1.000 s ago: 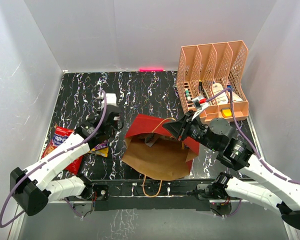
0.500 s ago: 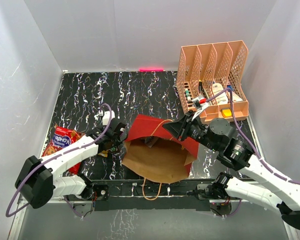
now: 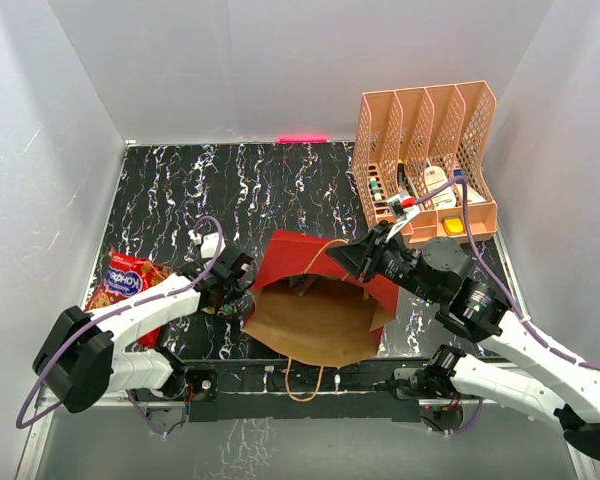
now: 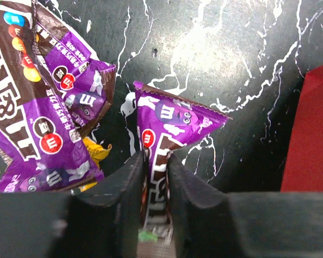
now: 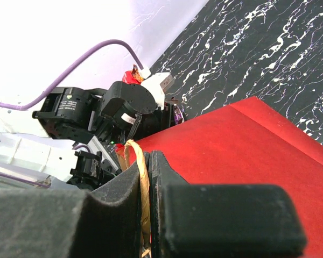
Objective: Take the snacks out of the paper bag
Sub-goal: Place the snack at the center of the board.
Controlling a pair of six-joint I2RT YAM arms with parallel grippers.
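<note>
Glossy purple packet (image 4: 173, 122), matt paper bag (image 3: 315, 320)

A peach mesh file rack (image 3: 427, 160) stands at two o'clock on the black, white-veined tabletop (image 3: 270, 190), close to the right wall. Pens (image 3: 378, 190) sit in its leftmost slot, and a yellow item (image 3: 453, 226) lies in its front tray. A pink strip (image 3: 302, 138) marks twelve o'clock.
</note>
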